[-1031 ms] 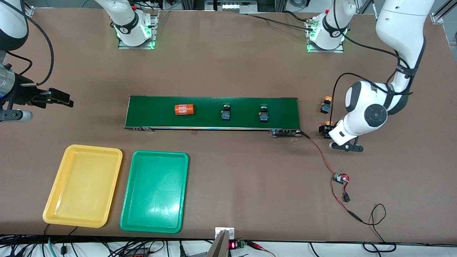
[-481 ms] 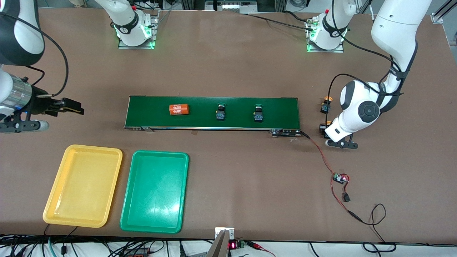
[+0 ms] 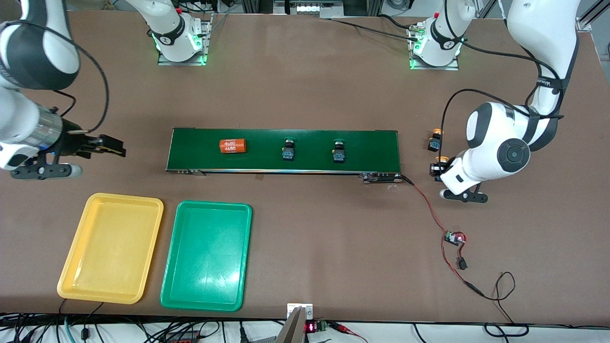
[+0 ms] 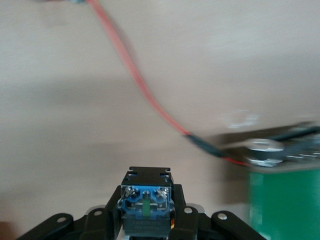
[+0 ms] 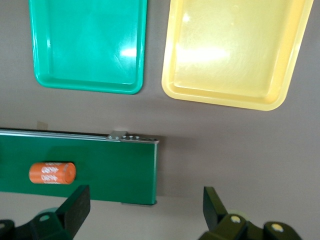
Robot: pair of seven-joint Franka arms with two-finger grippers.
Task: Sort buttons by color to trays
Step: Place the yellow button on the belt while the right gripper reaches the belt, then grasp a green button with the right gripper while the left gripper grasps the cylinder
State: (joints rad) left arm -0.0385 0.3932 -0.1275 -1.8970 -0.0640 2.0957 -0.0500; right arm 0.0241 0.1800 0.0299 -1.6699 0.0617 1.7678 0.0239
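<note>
The yellow tray (image 3: 110, 247) and green tray (image 3: 206, 256) lie side by side, nearer the front camera than the conveyor belt (image 3: 283, 150), which carries two green-capped buttons (image 3: 288, 149) and an orange cylinder (image 3: 232, 146). The right gripper (image 3: 114, 147) hangs released off the belt's end toward the right arm. The left gripper (image 4: 145, 220) is clenched on a yellow-capped button (image 4: 146, 201) off the belt's end toward the left arm, with another yellow-capped one (image 3: 434, 141) near it.

A yellow tray (image 3: 110, 247) and a green tray (image 3: 206, 255) lie on the brown desk (image 3: 305, 71); the conveyor belt (image 3: 371, 151) is dark green, its cylinder (image 3: 232, 146) orange.
</note>
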